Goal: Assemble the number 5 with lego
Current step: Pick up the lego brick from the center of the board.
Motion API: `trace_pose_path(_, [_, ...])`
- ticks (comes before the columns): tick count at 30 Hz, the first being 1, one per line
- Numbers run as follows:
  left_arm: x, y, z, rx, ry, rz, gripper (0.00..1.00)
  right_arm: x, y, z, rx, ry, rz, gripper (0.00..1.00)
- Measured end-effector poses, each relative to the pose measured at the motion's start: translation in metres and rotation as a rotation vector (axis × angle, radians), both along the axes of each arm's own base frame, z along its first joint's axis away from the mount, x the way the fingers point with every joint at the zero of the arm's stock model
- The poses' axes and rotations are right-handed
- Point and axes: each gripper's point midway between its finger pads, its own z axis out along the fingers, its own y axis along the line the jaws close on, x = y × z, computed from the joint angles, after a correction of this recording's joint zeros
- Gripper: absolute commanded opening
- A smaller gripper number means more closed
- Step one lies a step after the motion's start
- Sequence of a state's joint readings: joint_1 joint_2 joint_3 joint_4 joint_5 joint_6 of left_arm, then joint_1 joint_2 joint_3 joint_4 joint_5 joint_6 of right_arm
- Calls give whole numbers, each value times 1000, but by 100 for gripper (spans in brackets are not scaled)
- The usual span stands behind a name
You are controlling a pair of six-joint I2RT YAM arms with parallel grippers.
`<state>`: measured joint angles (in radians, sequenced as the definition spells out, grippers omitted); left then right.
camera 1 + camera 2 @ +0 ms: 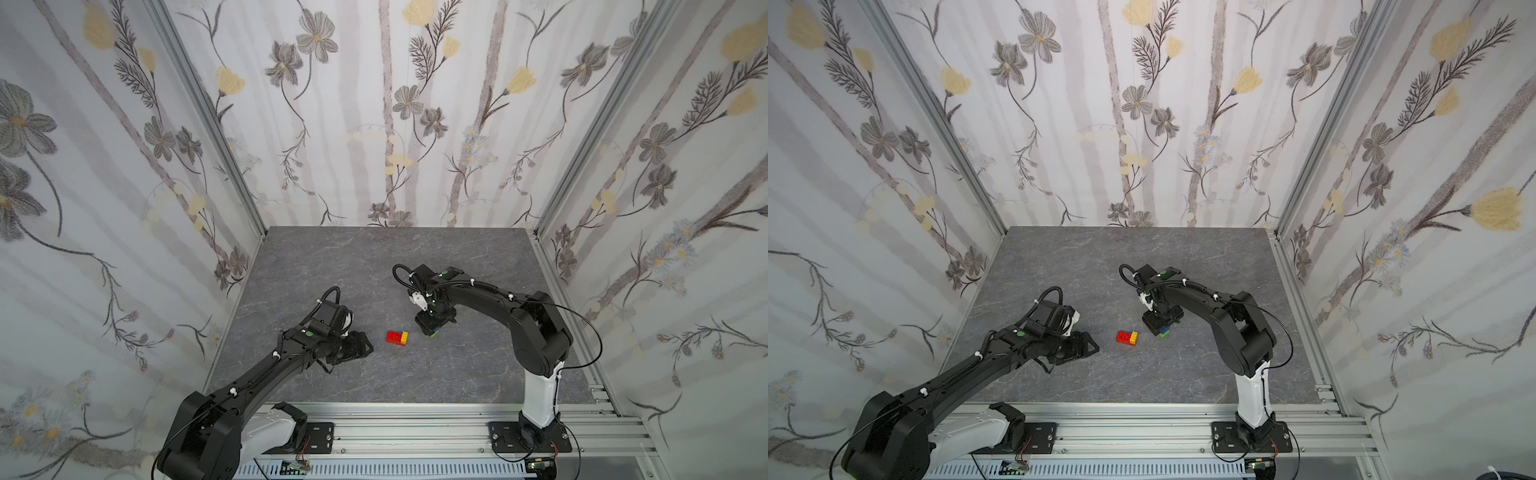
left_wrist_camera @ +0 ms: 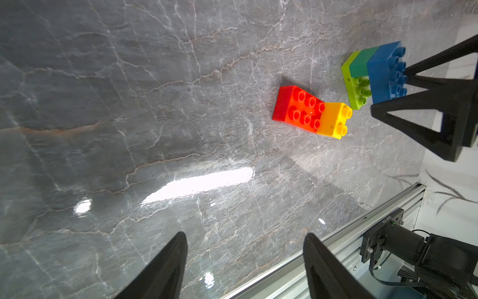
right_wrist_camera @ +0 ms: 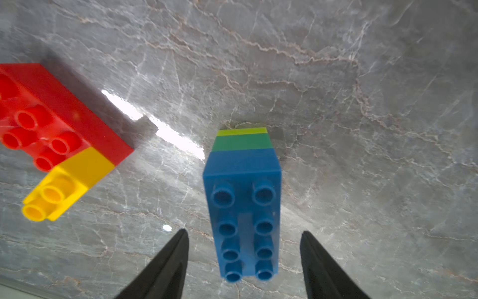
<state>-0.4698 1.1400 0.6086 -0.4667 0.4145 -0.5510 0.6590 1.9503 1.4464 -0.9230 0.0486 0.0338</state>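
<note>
Your left claw (image 2: pixel 244 236) hangs nearest, spread and empty. Beyond it, the red brick (image 2: pixel 297 108) and yellow brick (image 2: pixel 333 120) sit joined on the counter (image 1: pixel 332 270). Farther off, your right claw (image 3: pixel 243 233) straddles the blue-green-lime stack (image 3: pixel 241 196), jaws parted and clear of it. The next move is probably to mate the two halves, with studs aligned. No writing is legible.

Cannot make out most of the stacked bricks (image 1: pixel 435 333) (image 1: pixel 1165 331) in both top views. Buried under the right gripper (image 1: pixel 430 326) (image 1: pixel 1156 325), only a sliver of blue and lime showing. Too small there to count studs on the red brick (image 1: pixel 392 336) or yellow brick (image 1: pixel 403 338).

In the right wrist view:
- red brick (image 3: pixel 38 103) cut by the picture's edge
- lime brick (image 3: pixel 241 131) down to a thin strip past the dark-green brick (image 3: pixel 241 142)
- all slightly soft

In the left wrist view, blue brick (image 2: pixel 382 75) partly covered along one edge by a right gripper finger — left gripper (image 2: pixel 244 235) fingers cut off too.
</note>
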Motion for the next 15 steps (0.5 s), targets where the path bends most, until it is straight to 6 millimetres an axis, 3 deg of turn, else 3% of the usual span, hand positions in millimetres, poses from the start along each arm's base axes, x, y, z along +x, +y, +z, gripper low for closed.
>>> trace_pose_path(15, [0, 0, -1, 3, 4, 0, 72, 0, 3, -25, 16, -12, -15, 59])
